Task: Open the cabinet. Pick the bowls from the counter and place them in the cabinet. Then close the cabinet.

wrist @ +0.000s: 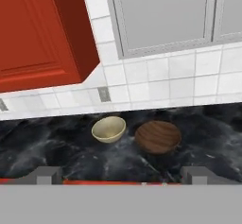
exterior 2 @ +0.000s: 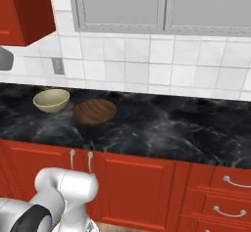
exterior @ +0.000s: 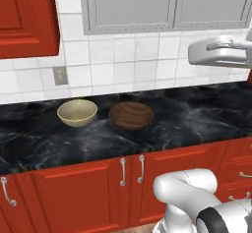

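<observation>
End effector [wrist: 122,176]: two finger tips at the bottom of the hand view, set wide apart, nothing between them. It hangs back from the counter [wrist: 56,147], pointed forward and slightly down at the back wall.

Ahead of it and below, on the counter:
- pale beige bowl [wrist: 109,129], upright, slightly left of the end effector's line.
- dark wood-grain bowl [wrist: 158,136], upright, just right of the beige one. The two sit close; whether rims touch I can't tell.
- Both rest mid-counter, well clear of the front edge, so each looks reachable from above.

Above and to the left of the end effector: red cabinet [wrist: 40,29]. One raised-panel door and its side face are visible, and that door is shut. Handles out of frame.

Above and to the right: grey-doored wall cabinet [wrist: 165,17], shut. Likely the target.

Behind the bowls: white tile wall [wrist: 156,81] with a small outlet plate [wrist: 104,94].

Judgement: task at its start. Cabinet not yet opened, bowls not yet picked. Wide fingers suit reaching for a door handle first, and the raised pose fits a swing up and right toward the grey doors.
</observation>
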Motion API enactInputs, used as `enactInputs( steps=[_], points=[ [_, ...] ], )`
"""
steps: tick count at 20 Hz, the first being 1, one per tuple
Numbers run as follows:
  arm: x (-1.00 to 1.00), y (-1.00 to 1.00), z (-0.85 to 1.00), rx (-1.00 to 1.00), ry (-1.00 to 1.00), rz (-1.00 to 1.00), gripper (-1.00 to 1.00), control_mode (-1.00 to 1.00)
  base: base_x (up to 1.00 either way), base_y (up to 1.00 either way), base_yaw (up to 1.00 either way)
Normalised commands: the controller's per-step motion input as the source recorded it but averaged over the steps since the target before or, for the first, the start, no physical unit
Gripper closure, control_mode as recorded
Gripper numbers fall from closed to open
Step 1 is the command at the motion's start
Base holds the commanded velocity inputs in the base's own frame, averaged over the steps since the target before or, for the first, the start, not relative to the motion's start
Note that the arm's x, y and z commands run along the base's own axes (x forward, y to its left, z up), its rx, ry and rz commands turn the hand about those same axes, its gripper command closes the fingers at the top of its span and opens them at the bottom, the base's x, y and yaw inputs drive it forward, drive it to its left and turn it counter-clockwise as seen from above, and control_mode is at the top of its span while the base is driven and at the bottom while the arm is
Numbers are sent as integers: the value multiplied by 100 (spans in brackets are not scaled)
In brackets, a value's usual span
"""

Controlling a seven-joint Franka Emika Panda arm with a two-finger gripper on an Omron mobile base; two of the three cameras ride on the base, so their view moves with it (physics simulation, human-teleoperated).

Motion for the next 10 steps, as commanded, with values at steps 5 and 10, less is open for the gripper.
enactInputs(
  steps=[5, 10],
  points=[
    [0, 0, 0, 0, 0, 0, -100, 100, 100, -38, -14],
    [0, 0, 0, 0, 0, 0, -100, 100, 100, 0, -13]
  ],
)
